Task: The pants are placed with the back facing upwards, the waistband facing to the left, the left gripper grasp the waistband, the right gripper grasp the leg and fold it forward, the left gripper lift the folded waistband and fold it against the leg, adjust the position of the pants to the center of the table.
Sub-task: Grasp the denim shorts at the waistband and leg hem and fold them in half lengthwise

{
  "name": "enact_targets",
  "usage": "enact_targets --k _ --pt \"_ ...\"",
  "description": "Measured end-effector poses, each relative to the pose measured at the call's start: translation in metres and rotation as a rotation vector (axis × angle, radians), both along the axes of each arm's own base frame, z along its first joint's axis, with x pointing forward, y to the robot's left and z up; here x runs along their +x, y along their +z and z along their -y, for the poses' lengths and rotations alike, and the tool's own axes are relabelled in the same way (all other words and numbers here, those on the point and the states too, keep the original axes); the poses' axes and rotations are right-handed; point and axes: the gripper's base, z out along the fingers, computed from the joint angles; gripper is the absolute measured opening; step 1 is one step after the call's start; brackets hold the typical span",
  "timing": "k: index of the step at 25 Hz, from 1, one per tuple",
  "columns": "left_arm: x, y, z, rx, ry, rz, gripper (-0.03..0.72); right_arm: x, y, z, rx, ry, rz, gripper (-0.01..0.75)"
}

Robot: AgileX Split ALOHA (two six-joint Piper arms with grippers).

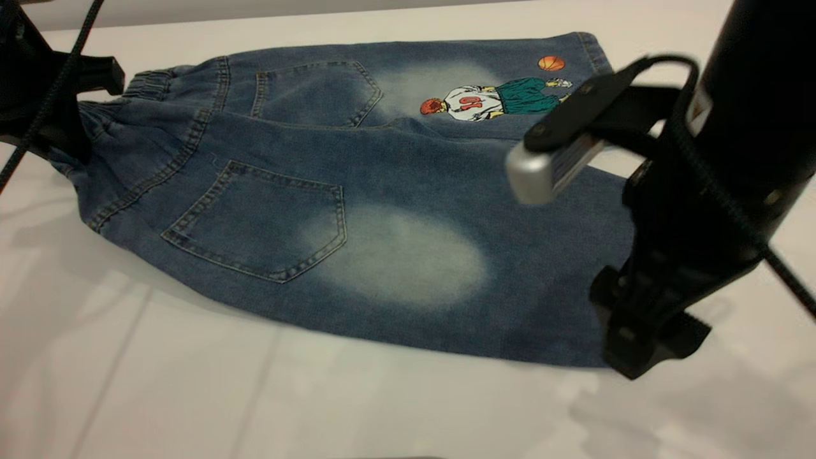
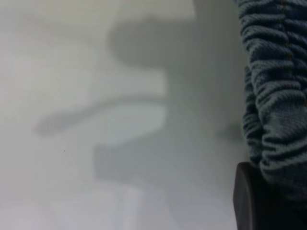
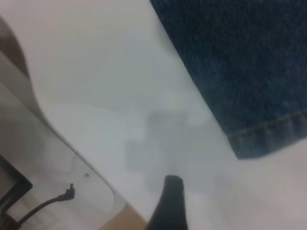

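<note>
exterior view: left pincer [image 1: 76, 121] grips waistband [image 1: 148, 83]; right pincer [image 1: 644, 350], state unclear, could miss the pants [image 1: 395, 191] hem, skewing the fold.

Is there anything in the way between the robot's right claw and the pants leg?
Nothing visible is. The right gripper sits by the near leg's hem of the pants; only bare table shows between them in the right wrist view.
</note>
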Motion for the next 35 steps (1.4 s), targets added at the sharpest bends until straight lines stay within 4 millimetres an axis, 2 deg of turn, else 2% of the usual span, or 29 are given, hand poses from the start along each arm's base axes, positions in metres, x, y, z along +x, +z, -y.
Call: enact_targets --k 6,26,29,31,33,35 --pt "0.000 0.000 0.000 0.000 0.000 0.000 0.090 0.004 -0.023 -0.002 -0.015 -0.002 0.002 0.591" --pt "0.000 0.000 0.000 -0.002 0.002 -0.002 0.090 0.011 -0.052 -0.004 -0.011 -0.016 0.039 0.581" --pt "0.000 0.000 0.000 -0.002 0.002 -0.002 0.090 0.012 -0.053 -0.004 -0.014 -0.020 0.035 0.540" --pt "0.000 0.000 0.000 -0.002 0.002 -0.002 0.090 0.013 -0.053 -0.003 -0.015 -0.021 0.036 0.480" --pt "0.000 0.000 0.000 -0.002 0.003 -0.003 0.090 0.015 -0.053 0.000 -0.014 -0.029 0.042 0.396" --pt "0.000 0.000 0.000 -0.002 0.003 -0.003 0.090 0.019 -0.053 0.002 -0.009 -0.038 0.055 0.274"
